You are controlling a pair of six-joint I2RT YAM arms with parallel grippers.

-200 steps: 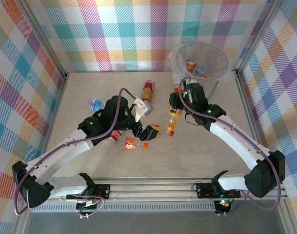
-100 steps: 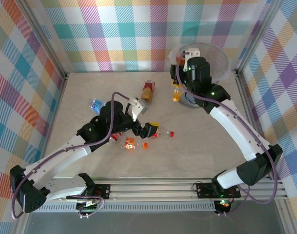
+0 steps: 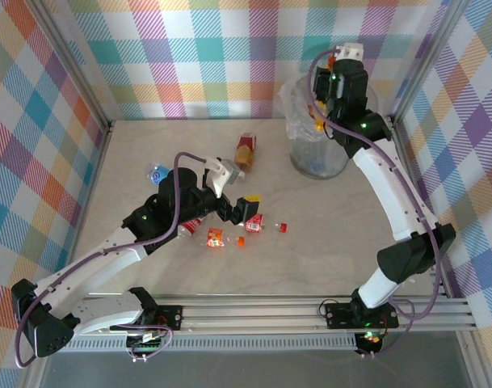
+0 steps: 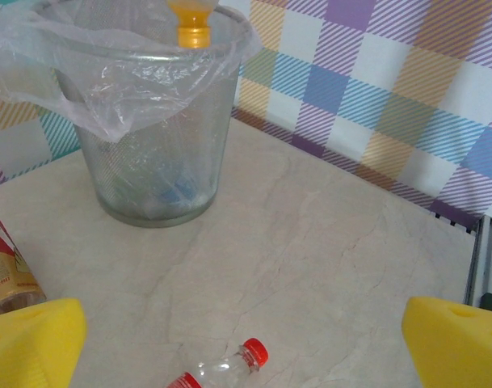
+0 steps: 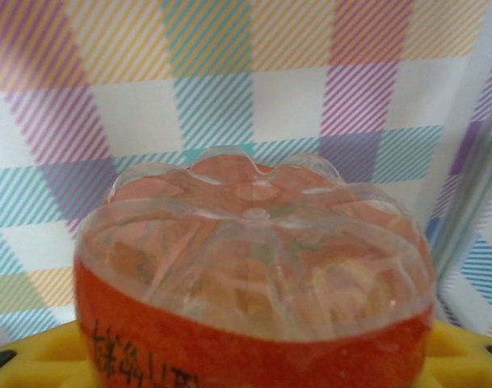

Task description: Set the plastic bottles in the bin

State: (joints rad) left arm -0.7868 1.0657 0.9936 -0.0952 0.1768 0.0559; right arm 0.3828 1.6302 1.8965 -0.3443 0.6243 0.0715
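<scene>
My right gripper [image 3: 336, 66] is high over the bin [image 3: 330, 153], shut on an orange bottle [image 5: 254, 267] whose ribbed base faces the right wrist camera. Its orange cap [image 4: 193, 32] hangs just above the bin's bag-lined rim [image 4: 140, 61]. My left gripper [image 3: 246, 212] is open well above the table, with its yellow fingers [image 4: 27, 339] spread wide. Between and just ahead of them lies a clear bottle with a red cap [image 4: 225, 368], also seen from above [image 3: 266, 225]. Other bottles lie near the red-labelled one [image 3: 245, 151], the blue one [image 3: 157, 173] and the orange-labelled one [image 3: 215, 238].
An orange bottle [image 3: 319, 111] lies inside the bin. An orange cap [image 3: 240, 240] sits on the orange-labelled bottle. Another red-labelled bottle [image 3: 189, 225] lies partly under my left arm. Checked walls close in the table on three sides.
My right arm lifted the orange bottle from the table up over the bin. My left gripper shifted slightly.
</scene>
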